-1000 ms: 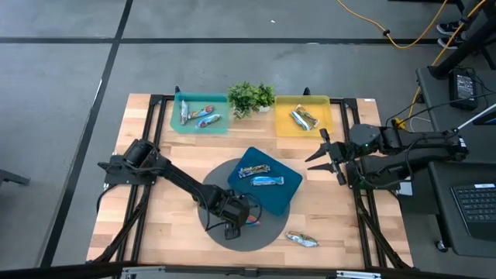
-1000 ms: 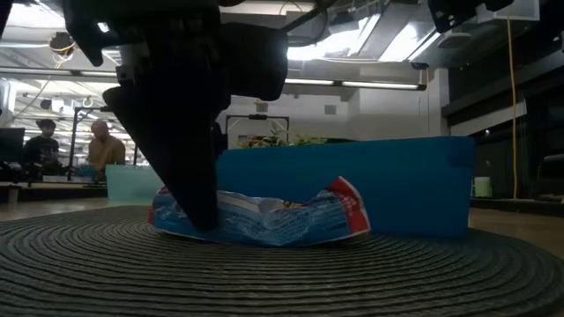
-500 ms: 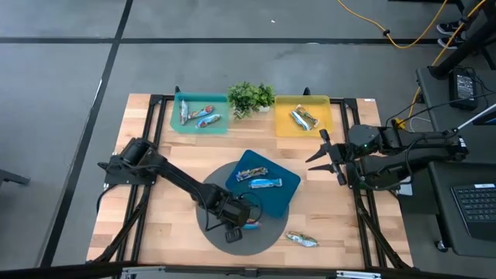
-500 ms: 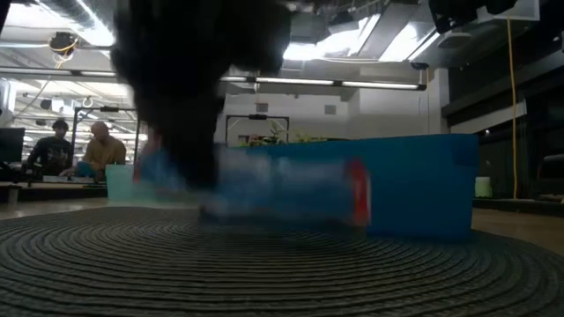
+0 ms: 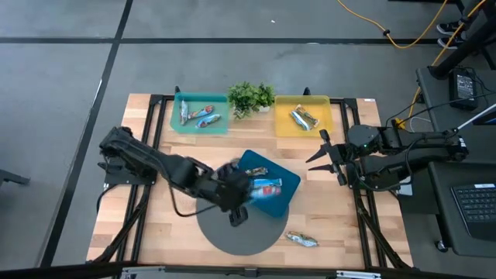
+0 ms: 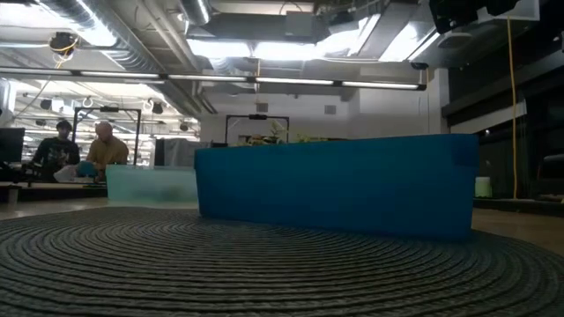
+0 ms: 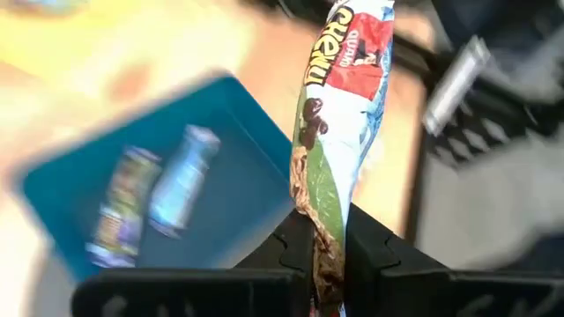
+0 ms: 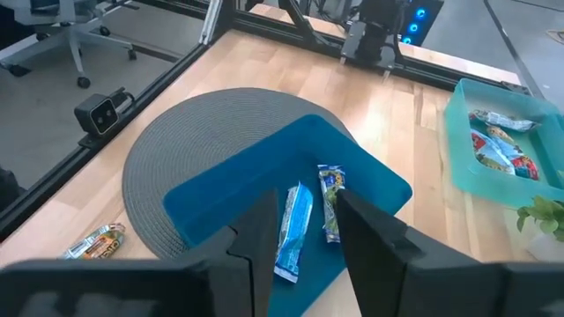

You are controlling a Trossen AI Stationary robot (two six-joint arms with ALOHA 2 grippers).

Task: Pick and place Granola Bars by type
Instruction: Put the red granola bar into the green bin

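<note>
A granola bar with a red, white and blue wrapper (image 7: 339,114) is clamped between the fingers of the left gripper (image 5: 240,195), which hangs over the near-left edge of the blue tray (image 5: 288,198); in the left wrist view the wrapper stands up from the closed jaws, and the yellow lettering beside its red panel reads partly as "CHEWY". Inside the blue tray lie two more bars, a blue-printed one (image 8: 296,224) and a darker multicoloured one (image 8: 330,201), side by side and just apart. The tray sits tilted on a round grey woven mat (image 5: 232,236), overlapping its far-right part. On the bare wood by the mat's near-right edge rests a single bar with brownish print (image 5: 301,240). At the far side of the table, a teal tray (image 5: 180,122) holds about three red-and-blue bars (image 5: 206,120), and a yellow tray (image 5: 280,125) holds two bars with green-orange print (image 5: 304,118); a small green leafy plant (image 5: 250,97) stands between these two trays. The right gripper (image 5: 324,157) waits over the table's right side, beside the blue tray, its fingers spread apart and holding nothing. In the low view, two people (image 6: 81,146) sit in the room behind the table.
</note>
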